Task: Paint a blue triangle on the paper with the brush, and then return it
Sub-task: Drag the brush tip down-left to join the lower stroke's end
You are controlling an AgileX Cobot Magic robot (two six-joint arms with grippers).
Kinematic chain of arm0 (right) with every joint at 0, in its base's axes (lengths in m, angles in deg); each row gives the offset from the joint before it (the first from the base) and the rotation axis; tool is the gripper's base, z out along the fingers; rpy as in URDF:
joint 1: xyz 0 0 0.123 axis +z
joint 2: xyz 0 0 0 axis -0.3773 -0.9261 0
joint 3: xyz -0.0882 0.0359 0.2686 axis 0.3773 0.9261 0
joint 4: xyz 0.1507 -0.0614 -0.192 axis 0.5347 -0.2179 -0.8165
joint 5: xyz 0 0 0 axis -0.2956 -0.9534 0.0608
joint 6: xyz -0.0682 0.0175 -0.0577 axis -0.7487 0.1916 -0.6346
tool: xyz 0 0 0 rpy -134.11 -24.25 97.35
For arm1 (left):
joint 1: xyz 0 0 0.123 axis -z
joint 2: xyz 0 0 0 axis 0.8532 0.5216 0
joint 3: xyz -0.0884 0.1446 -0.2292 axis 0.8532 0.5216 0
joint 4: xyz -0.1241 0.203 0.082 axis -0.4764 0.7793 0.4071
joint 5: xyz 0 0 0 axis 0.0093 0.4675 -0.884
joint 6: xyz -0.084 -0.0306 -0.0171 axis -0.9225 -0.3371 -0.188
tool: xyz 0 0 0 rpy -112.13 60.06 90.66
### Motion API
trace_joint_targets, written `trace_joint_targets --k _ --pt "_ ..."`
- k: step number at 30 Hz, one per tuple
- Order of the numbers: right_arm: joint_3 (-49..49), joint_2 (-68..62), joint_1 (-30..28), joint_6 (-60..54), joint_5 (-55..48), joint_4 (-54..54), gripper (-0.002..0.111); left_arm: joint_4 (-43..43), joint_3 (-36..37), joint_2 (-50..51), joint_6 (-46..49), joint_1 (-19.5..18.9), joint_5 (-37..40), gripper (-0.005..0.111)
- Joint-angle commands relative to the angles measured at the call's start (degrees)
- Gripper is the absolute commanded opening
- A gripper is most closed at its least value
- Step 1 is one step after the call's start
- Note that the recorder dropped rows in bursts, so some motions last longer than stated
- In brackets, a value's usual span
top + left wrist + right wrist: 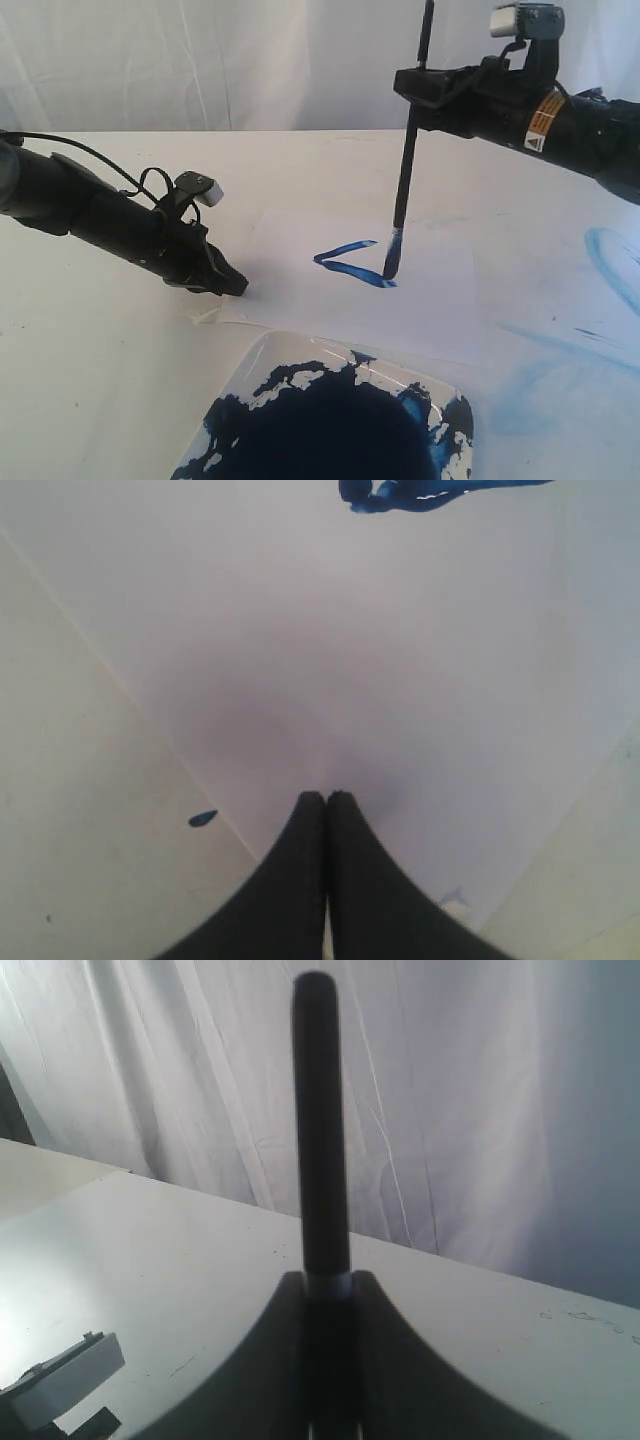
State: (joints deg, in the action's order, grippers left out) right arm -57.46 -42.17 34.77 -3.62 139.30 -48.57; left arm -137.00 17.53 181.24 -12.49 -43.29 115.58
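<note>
Paper (440, 295) below high right tool (419, 86) (brush (405, 170) near-vertical)

A robot test bench in a laboratory-type room is indicated. The far side is closed off by a white draped fabric backdrop (200, 60), which is also seen in the right wrist view. A plain cream tabletop (80, 350) serves as the work surface. A black jointed robot arm (90, 215) is extended over it from the left, and a second black arm (590, 135) from the right. A yellow warning label (545, 125) is fixed to the right arm, with a small grey camera box (527, 20) above it. Pale-blue paint smears (610, 260) are recorded on the tabletop at the right.
</note>
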Motion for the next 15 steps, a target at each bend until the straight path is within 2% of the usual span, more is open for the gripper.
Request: trace_joint_targets --k 1,15 --pt "-0.13 -0.53 -0.01 -1.0 1.08 1.24 0.0 -0.05 0.46 -0.35 0.09 0.16 -0.08 0.0" --pt "-0.13 -0.69 -0.01 -1.71 -2.4 1.26 0.0 -0.05 0.46 -0.35 0.09 0.16 0.03 0.0"
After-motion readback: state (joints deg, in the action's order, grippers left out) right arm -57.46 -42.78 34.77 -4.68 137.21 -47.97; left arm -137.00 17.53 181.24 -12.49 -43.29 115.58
